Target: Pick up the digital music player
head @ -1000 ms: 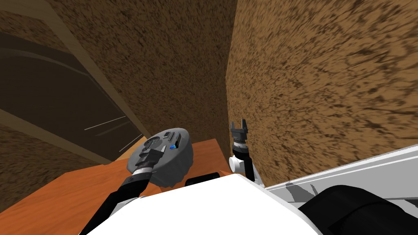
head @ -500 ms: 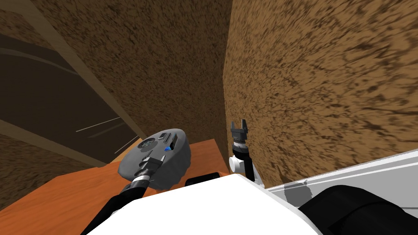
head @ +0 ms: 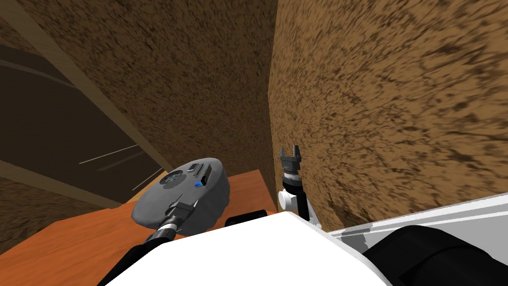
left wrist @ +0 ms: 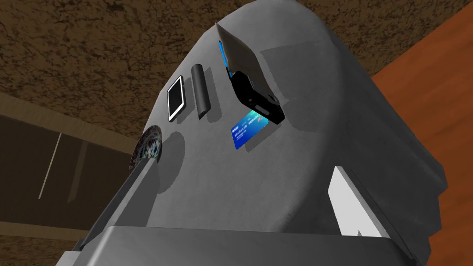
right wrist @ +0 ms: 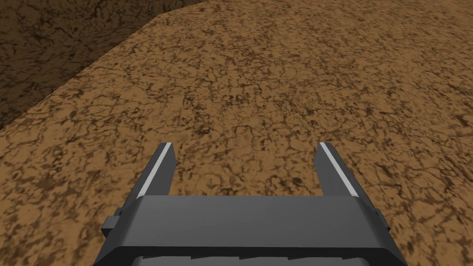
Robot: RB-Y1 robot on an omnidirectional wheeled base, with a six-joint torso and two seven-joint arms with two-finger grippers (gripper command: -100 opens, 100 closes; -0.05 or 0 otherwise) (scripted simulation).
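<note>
Head view: a round grey table (head: 154, 211) stands on an orange floor (head: 89, 243) in a corner of brown mottled wall (head: 397, 99). The left gripper (head: 182, 207) is at the near rim of the table top. On the far part lie a round patterned plate (head: 171, 178), a flat rectangular music player (head: 195, 168) with a black screen and a white rim, and a blue card (head: 198, 184). The right gripper (head: 290, 151) is raised beside the wall, well apart from the table. Left wrist view: the left gripper (left wrist: 245, 166) has its fingers (left wrist: 351, 208) spread wide with the near rim of the grey table between them. The music player (left wrist: 176, 98) lies flat on the far side of the top, well beyond the fingertips; its screen is blank and carries no legible marking. A short black bar (left wrist: 201, 91) lies just beside it, apart from it. Next along is a black case (left wrist: 256, 94) with a grey flap raised. The blue card (left wrist: 248, 130) lies against the case, nearer the gripper, and bears rows of white print too small to read. The plate (left wrist: 147, 148) sits at the table edge near one finger. Right wrist view: the right gripper (right wrist: 245, 145) faces the wall (right wrist: 277, 69), fingers (right wrist: 159, 171) wide apart and empty.
</note>
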